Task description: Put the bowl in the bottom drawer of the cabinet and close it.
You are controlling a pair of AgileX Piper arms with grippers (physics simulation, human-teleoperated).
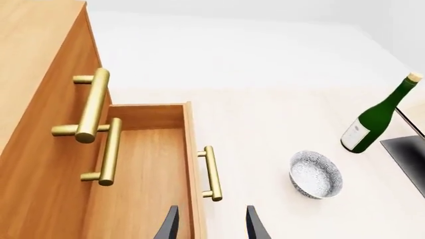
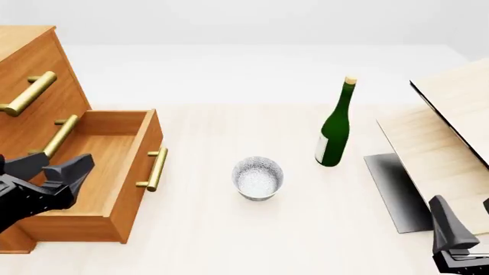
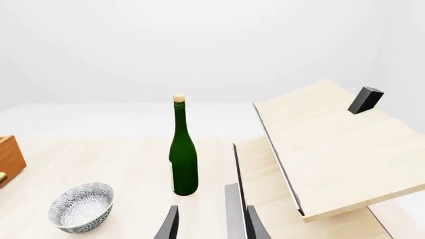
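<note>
The speckled white bowl stands upright on the table, right of the cabinet; it also shows in both wrist views as the bowl and the bowl. The bottom drawer is pulled out, and nothing lies inside the drawer. Its short brass handle faces the bowl. My left gripper hovers open above the drawer, near its front board, the left gripper holding nothing. Low at the near right, my right gripper is open and holds nothing, well away from the bowl.
A green wine bottle stands upright behind and right of the bowl. Pale wooden boards lean at the right, with a dark grey plate lying below them. The two upper drawers are shut, and their long brass handles stick out above the open drawer.
</note>
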